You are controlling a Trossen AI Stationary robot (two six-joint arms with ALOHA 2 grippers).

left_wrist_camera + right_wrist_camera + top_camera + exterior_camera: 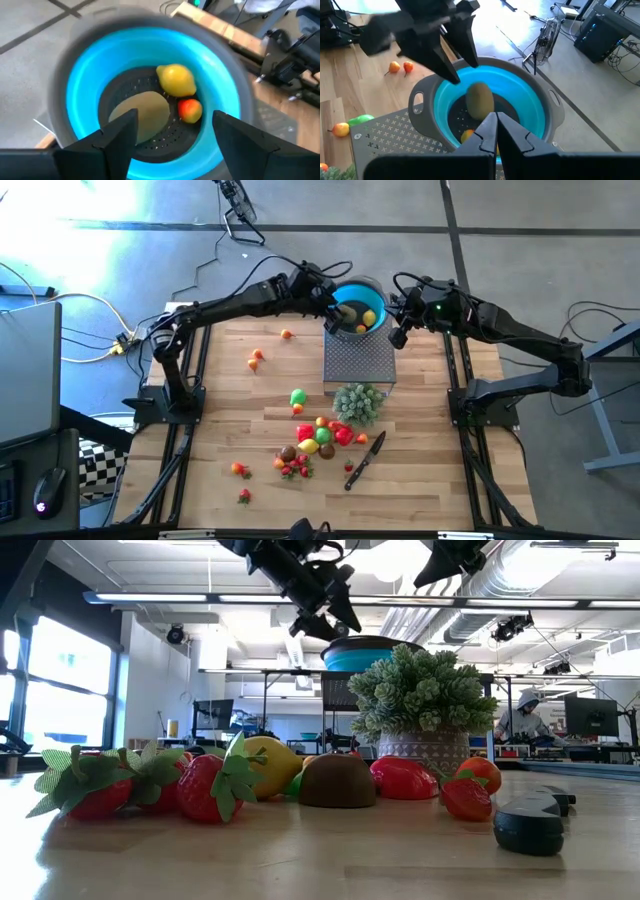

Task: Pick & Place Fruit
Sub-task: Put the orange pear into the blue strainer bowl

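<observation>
The blue bowl (pixel 347 290) with a grey rim stands on a perforated metal stand (pixel 360 360) at the table's far middle. In the bowl lie a yellow lemon (pixel 176 80), a small red-orange fruit (pixel 190 110) and an olive-brown fruit (pixel 479 100). My left gripper (pixel 175 135) hangs open over the bowl, its fingers above and to either side of the olive-brown fruit and apart from it. My right gripper (pixel 496 130) is shut and hovers over the bowl's right rim. More fruit (pixel 320 435) lies heaped on the table's near middle.
A pale green bushy plant (pixel 358 402) stands just in front of the stand. A black-handled knife (pixel 365 460) lies right of the heap. Loose fruits lie at the left (pixel 255 358), (pixel 287 334), (pixel 298 397) and near the front (pixel 240 470).
</observation>
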